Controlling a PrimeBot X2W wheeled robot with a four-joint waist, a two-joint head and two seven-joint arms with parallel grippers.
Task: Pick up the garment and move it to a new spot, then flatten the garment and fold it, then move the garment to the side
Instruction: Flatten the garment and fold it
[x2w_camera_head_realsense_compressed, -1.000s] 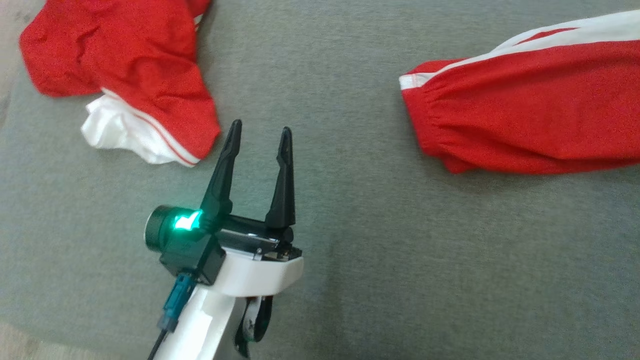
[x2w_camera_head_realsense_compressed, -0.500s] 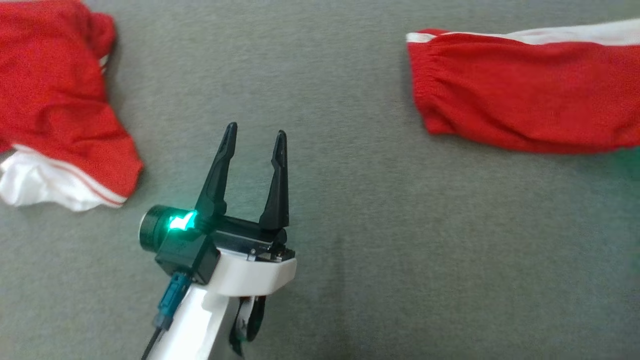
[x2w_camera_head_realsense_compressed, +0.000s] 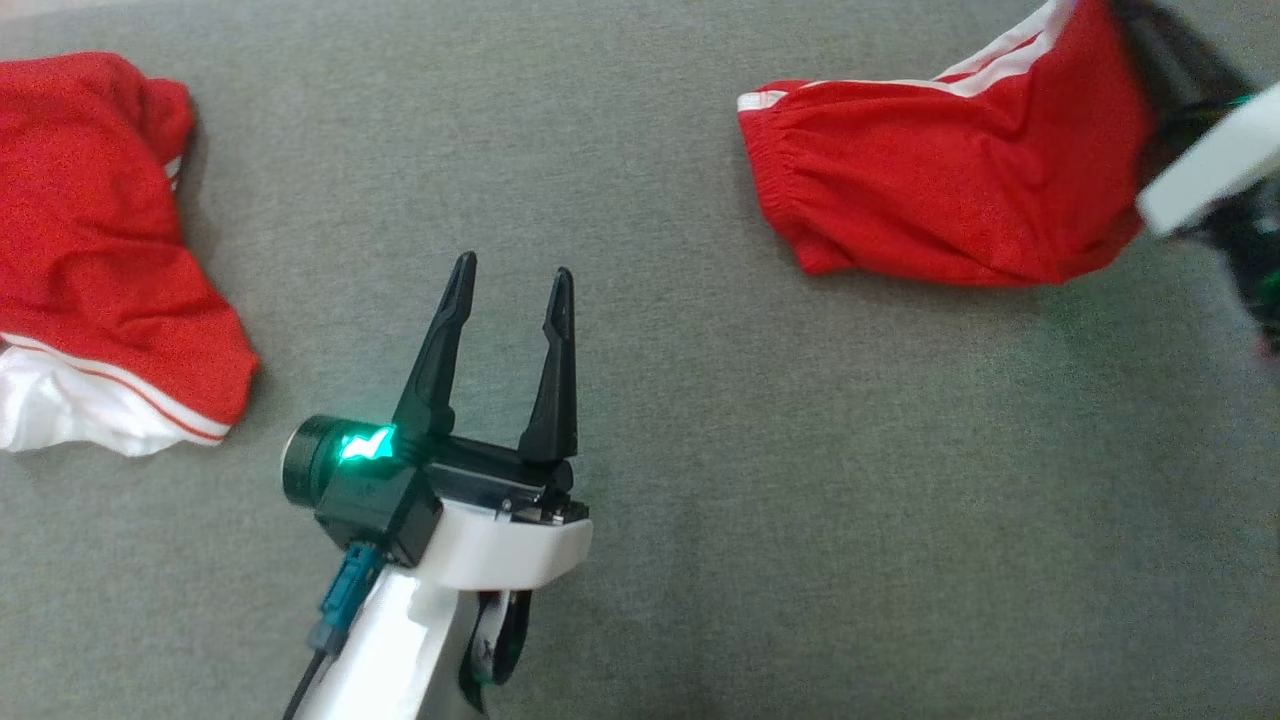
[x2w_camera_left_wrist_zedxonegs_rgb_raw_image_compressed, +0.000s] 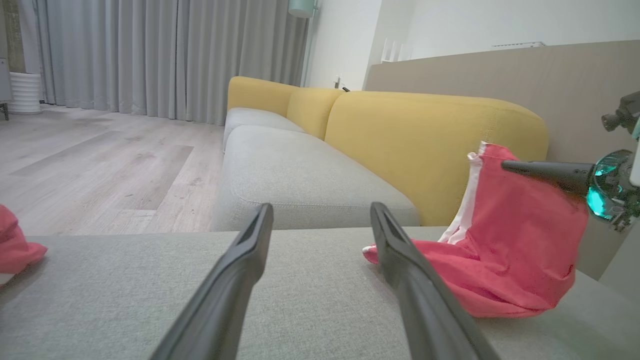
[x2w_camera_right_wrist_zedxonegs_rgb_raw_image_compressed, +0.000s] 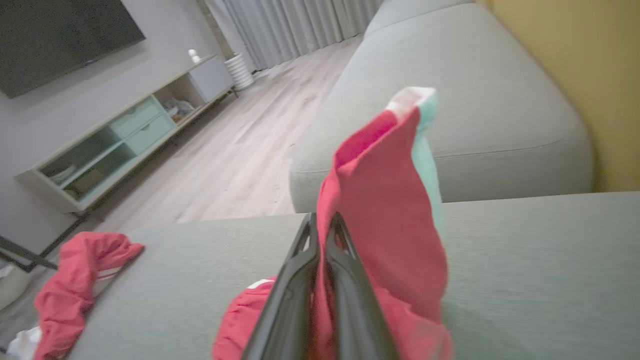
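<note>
One narrow pinch from your right gripper (x2w_camera_right_wrist_zedxonegs_rgb_raw_image_compressed: 320, 222) holds the garment (x2w_camera_head_realsense_compressed: 950, 190), left gripper (x2w_camera_head_realsense_compressed: 512, 270) spread and empty, so a fast yank could slip it free.

1. A home living room.
2. Sofa (x2w_camera_left_wrist_zedxonegs_rgb_raw_image_compressed: 300, 170) with yellow backrests, long grey curtains (x2w_camera_left_wrist_zedxonegs_rgb_raw_image_compressed: 150, 55), wood-plank floor (x2w_camera_left_wrist_zedxonegs_rgb_raw_image_compressed: 100, 160).
3. Wall-mounted dark screen (x2w_camera_right_wrist_zedxonegs_rgb_raw_image_compressed: 60, 35) (a television, by its look) above a low media cabinet (x2w_camera_right_wrist_zedxonegs_rgb_raw_image_compressed: 115, 145).
</note>
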